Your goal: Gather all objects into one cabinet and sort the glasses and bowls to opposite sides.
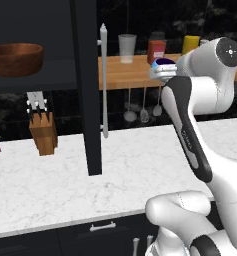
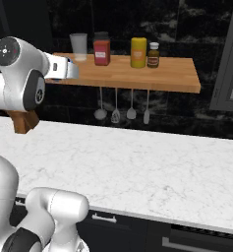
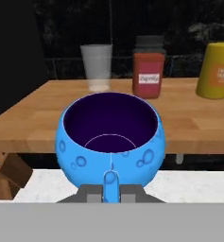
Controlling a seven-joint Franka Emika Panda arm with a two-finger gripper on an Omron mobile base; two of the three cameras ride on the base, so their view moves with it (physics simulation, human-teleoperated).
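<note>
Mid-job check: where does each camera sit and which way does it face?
Left base view: behind-left, facing the open cabinet and wooden bowl; arm at right.
Right base view: behind-right, facing the wooden shelf; arm at left.
Hand view: along the gripper, shut on the blue bowl.
Shared: clear tumbler, red jar.

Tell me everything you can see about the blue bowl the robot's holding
The small blue bowl is round, deep and glossy bright blue, dotted with bubble-like circles, with a dark purple inside that looks empty. It sits upright, its near-side handle pinched in the shut gripper, held in the air just in front of the wooden shelf. In the left base view only its rim peeks above the hand.
</note>
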